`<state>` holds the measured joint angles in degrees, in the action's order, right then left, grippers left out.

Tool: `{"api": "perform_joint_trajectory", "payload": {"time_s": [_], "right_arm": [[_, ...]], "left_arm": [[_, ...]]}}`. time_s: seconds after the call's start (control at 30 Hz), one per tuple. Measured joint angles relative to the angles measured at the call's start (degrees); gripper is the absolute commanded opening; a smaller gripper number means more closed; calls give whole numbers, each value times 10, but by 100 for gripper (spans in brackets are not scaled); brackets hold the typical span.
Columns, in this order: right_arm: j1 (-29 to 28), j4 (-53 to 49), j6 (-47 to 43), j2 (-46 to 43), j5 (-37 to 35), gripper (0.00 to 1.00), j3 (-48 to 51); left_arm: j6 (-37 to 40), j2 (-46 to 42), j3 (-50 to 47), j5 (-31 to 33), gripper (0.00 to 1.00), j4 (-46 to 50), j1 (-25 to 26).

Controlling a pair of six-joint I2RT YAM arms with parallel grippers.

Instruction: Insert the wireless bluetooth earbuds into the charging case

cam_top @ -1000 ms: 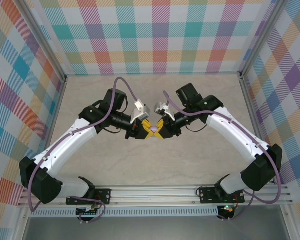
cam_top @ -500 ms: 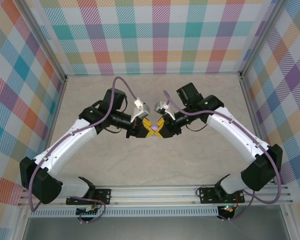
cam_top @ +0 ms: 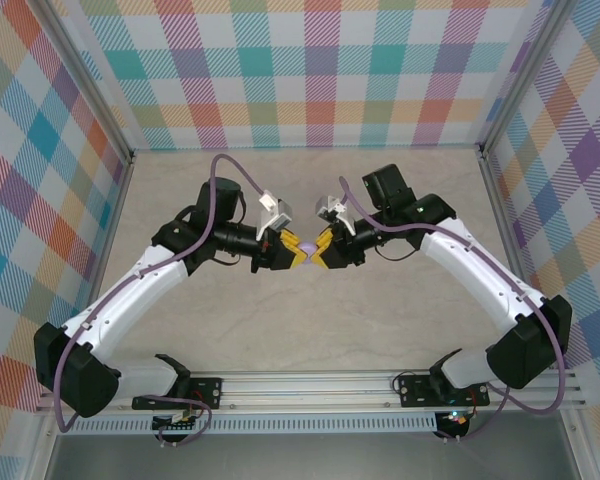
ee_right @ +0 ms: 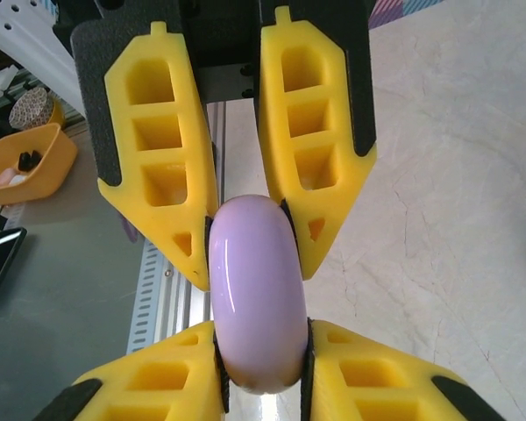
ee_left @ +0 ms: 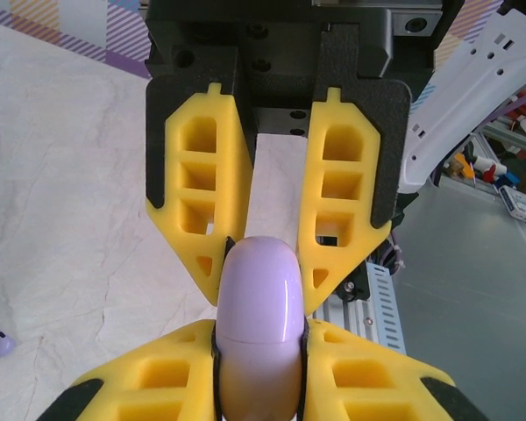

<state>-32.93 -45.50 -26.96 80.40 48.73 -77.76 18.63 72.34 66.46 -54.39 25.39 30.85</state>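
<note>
One lavender charging case point(ee_left: 261, 303) between grippers point(cam_top: 293, 248) point(cam_top: 321, 250)

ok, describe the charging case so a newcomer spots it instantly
Middle of the table, where the left tool and right tool meet. The case is pinched between them: a glossy lavender oval, far bigger than the loose lavender earbud.

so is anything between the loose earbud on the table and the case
No object visibly lies between the lavender earbud and the case, but the left hand and right hand both clamp it, so neither is free to fetch the earbud.
</note>
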Motion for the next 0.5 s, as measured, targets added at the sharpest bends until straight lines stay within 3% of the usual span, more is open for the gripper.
{"api": "perform_joint_trajectory", "payload": {"time_s": [0.2, 0.5], "right_arm": [[2, 9, 9, 0, 4, 14, 0], [3, 10, 12, 0, 15, 12, 0]], "left_arm": [[-9, -1, -4, -7, 20, -12, -3], [-13, -1, -5, -17, 29, -16, -3]]}}
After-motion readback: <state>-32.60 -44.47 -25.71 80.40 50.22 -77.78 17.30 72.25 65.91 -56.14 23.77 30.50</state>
